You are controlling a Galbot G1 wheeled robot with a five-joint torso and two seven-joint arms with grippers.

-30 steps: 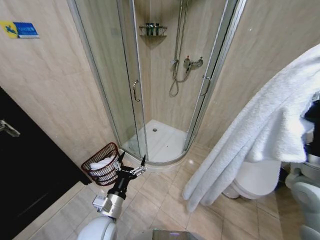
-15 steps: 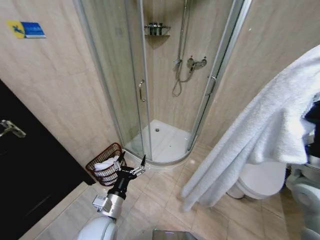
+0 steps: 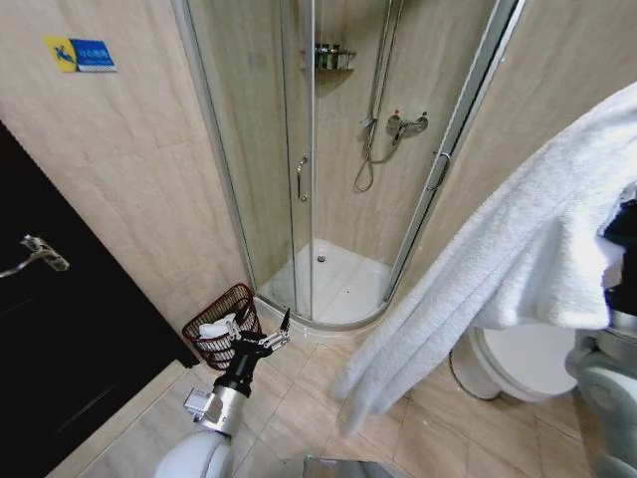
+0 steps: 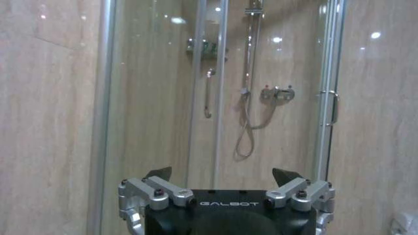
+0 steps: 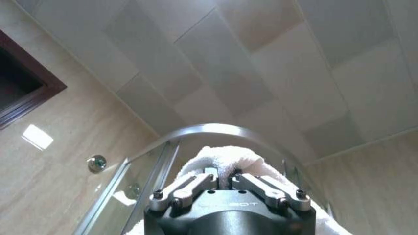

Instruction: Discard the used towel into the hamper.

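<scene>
The used towel (image 3: 498, 269), large and white, hangs from high on the right down to near the floor tiles. My right gripper (image 5: 224, 177) is shut on a bunched fold of the towel (image 5: 222, 159), held up towards the ceiling. The hamper (image 3: 221, 339), a small dark reddish wire basket, stands on the floor against the wall beside the shower and holds a white cloth (image 3: 213, 328). My left gripper (image 3: 261, 334) stays low just right of the hamper, open and empty. In its own wrist view the left gripper (image 4: 222, 174) faces the shower glass.
A curved glass shower enclosure (image 3: 299, 179) with a white tray (image 3: 338, 284) fills the corner ahead. A white toilet (image 3: 513, 363) sits at the lower right behind the towel. A black door (image 3: 60, 339) with a metal handle (image 3: 35, 254) is on the left.
The camera has swung left, so the shower and hamper lie further right in the picture. The towel's hanging end is now closer to the hamper. The left arm keeps its pose.
</scene>
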